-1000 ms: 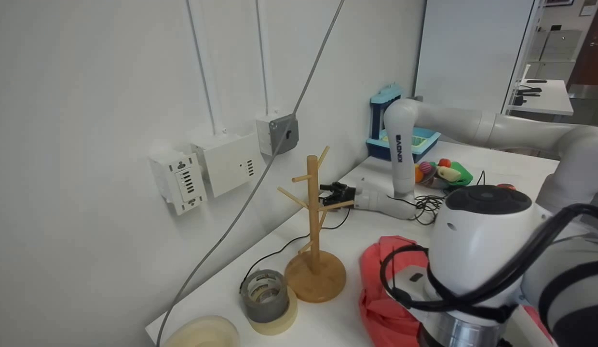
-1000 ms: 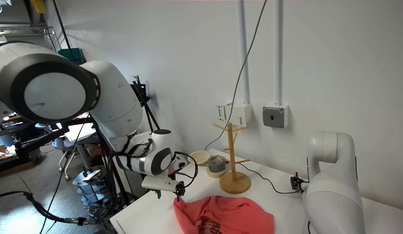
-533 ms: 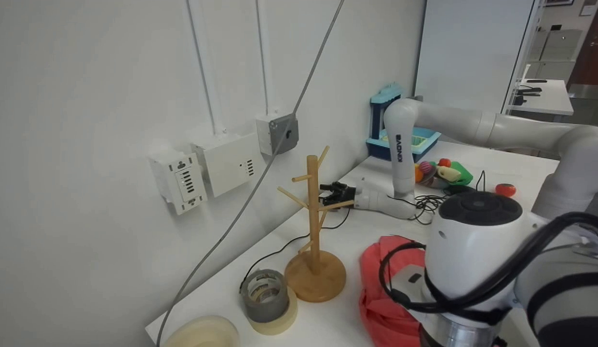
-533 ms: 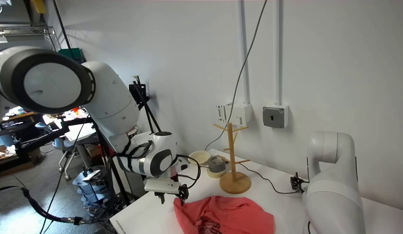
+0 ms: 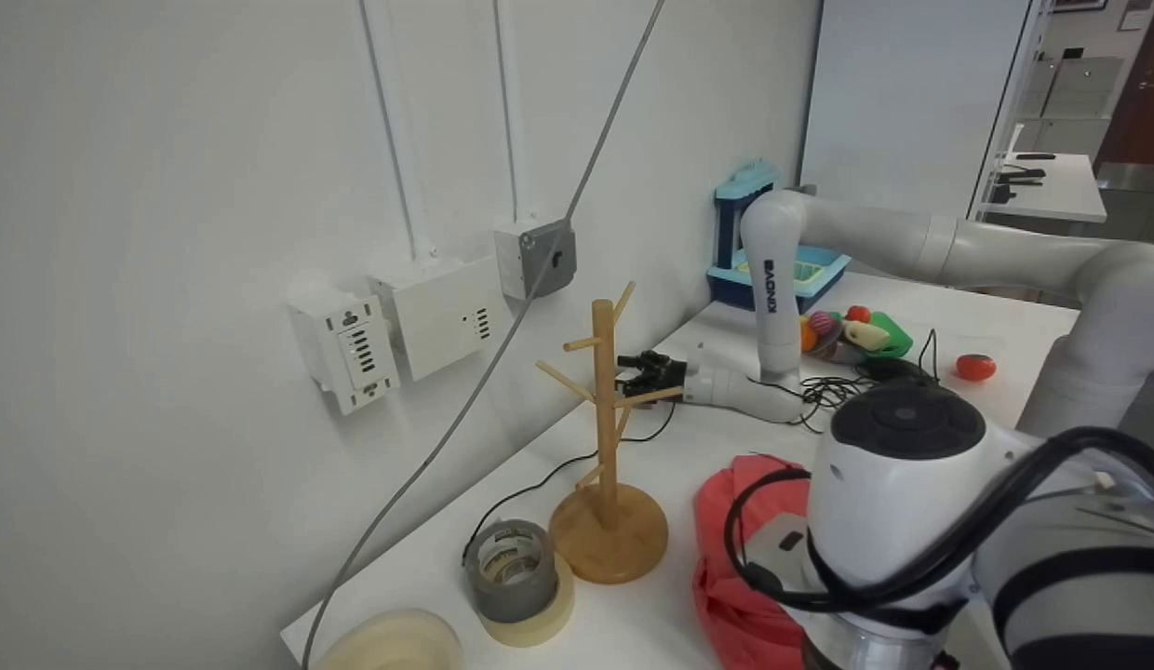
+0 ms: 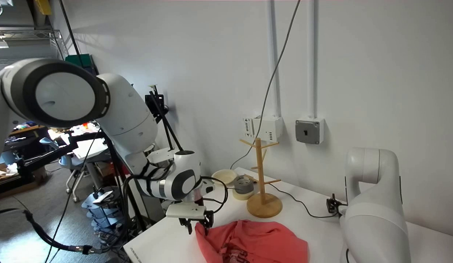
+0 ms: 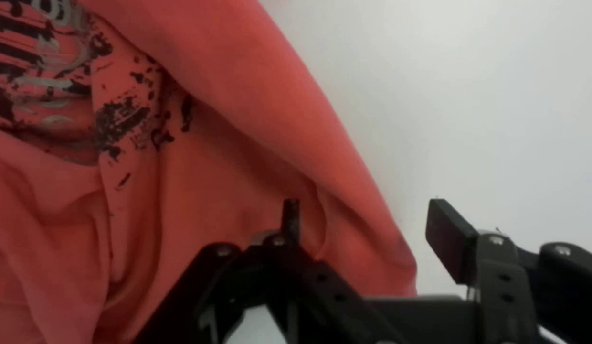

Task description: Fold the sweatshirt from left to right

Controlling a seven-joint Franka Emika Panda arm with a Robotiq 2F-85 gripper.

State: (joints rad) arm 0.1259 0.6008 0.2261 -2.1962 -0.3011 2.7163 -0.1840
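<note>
The coral-red sweatshirt lies rumpled on the white table in both exterior views [image 5: 740, 596] [image 6: 266, 239]. Its dark print shows in the wrist view [image 7: 215, 191]. My gripper [image 6: 198, 231] points down at the sweatshirt's left corner in an exterior view. In the wrist view my gripper [image 7: 365, 222] is open. One finger is over the cloth and the other over bare white table. A folded corner of cloth lies between the fingers in that view, not pinched. Whether the fingertips touch the cloth I cannot tell. In an exterior view the arm's wrist hides the fingers and much of the sweatshirt.
A wooden mug tree [image 6: 263, 182] stands behind the sweatshirt. Stacked tape rolls [image 6: 243, 188] and a cream bowl [image 6: 224, 176] sit beside it. Another robot arm [image 6: 376, 212] rests on the right with a black cable [image 6: 303, 204]. Toy food [image 5: 856, 335] lies farther along the table.
My gripper has moved down and slightly right in an exterior view, closer to the sweatshirt's corner. The gap between its fingers looks narrower there. The sweatshirt has not visibly moved.
</note>
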